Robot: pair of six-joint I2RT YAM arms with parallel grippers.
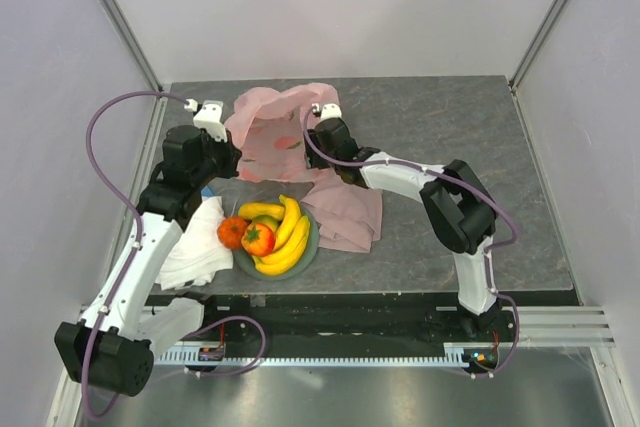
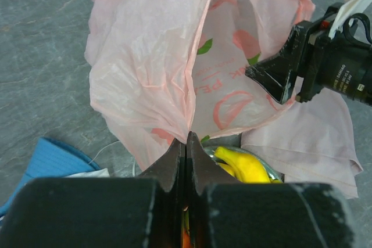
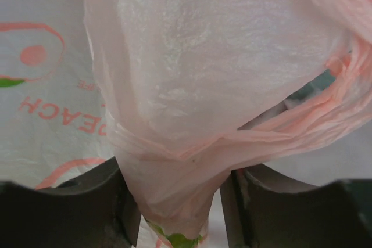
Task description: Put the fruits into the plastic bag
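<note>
The pale-pink plastic bag (image 1: 268,132) is held up with its mouth open behind the plate. My left gripper (image 1: 232,159) is shut on the bag's near edge (image 2: 145,68), its tips (image 2: 186,137) pinched together on the film. My right gripper (image 1: 318,137) is at the bag's right edge. In the right wrist view a fold of the bag (image 3: 203,74) hangs between its parted fingers (image 3: 177,201), which do not pinch it. A bunch of bananas (image 1: 288,237), a yellow oblong fruit (image 1: 262,210), a green-yellow fruit (image 1: 266,222), a red fruit (image 1: 258,239) and a tangerine (image 1: 231,232) sit on the plate.
The grey-green plate (image 1: 312,243) stands near the table's front edge. A dusty-pink cloth (image 1: 345,212) lies to its right, under the right arm. A white cloth (image 1: 195,247) and a blue item (image 2: 52,158) lie to its left, by the left arm.
</note>
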